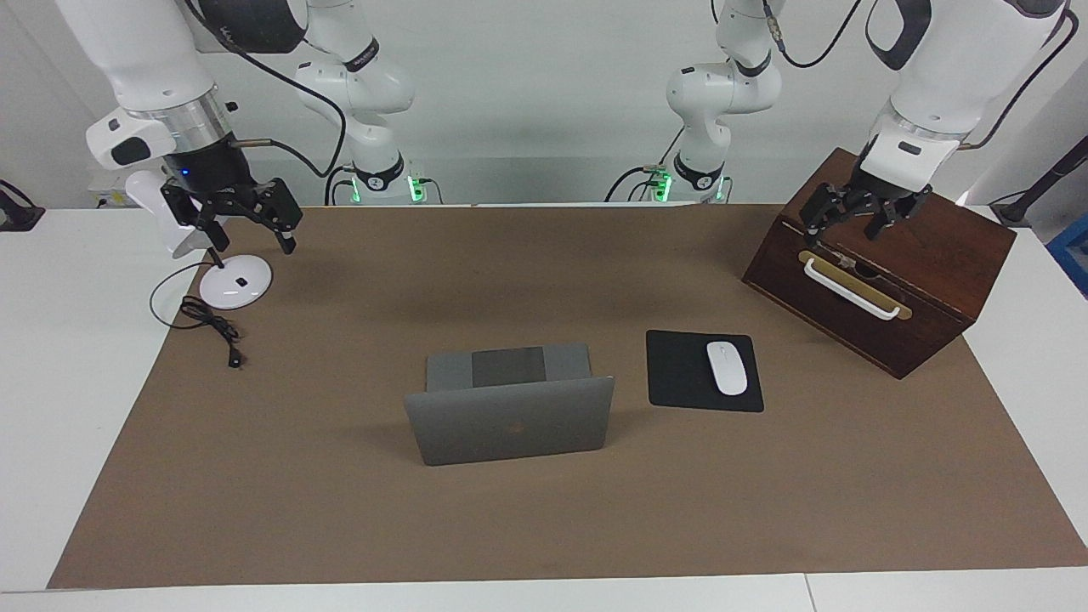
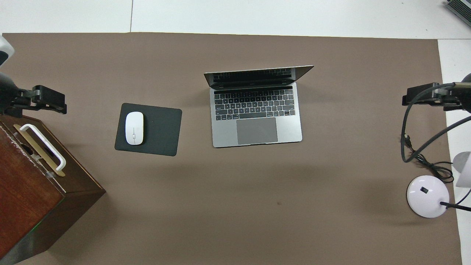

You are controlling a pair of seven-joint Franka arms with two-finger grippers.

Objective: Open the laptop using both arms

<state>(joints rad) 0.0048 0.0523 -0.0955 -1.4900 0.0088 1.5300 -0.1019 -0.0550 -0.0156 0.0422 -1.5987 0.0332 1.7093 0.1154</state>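
Right gripper: the black two-finger right gripper [image 1: 245, 223] hangs in the air over the lamp end of the brown mat, fingers spread apart, holding nothing.
Lamp: a white round-based desk lamp [image 1: 235, 281] stands under that gripper, at the right arm's end of the table, its black cord [image 1: 212, 323] coiled on the mat beside it.
Mat: a big brown paper-like sheet [image 1: 340, 510] covers most of the white table [image 1: 51, 382].
Laptop: the thin silver-grey metal laptop [image 1: 510, 408] sits mid-mat, well apart from both grippers, and it is open. From the facing camera you see the back of its lid with the dark logo. From overhead [image 2: 256, 110] the dark keyboard and grey trackpad show, lid tilted up at the edge farther from the robots.
Mouse pad: a smaller black rectangular mouse pad [image 1: 680, 374] lies just beside the laptop, toward the left arm's end.
Mouse: 1 white oval mouse [image 1: 727, 367] rests on that pad.
Box: a dark brown wooden box [image 1: 935, 255] with a white handle [image 1: 850, 289] on a brass plate sits at the left arm's end, turned at an angle.
Left gripper: the black left gripper [image 1: 858, 219] is up over the box's top edge, fingers spread wide, gripping nothing.
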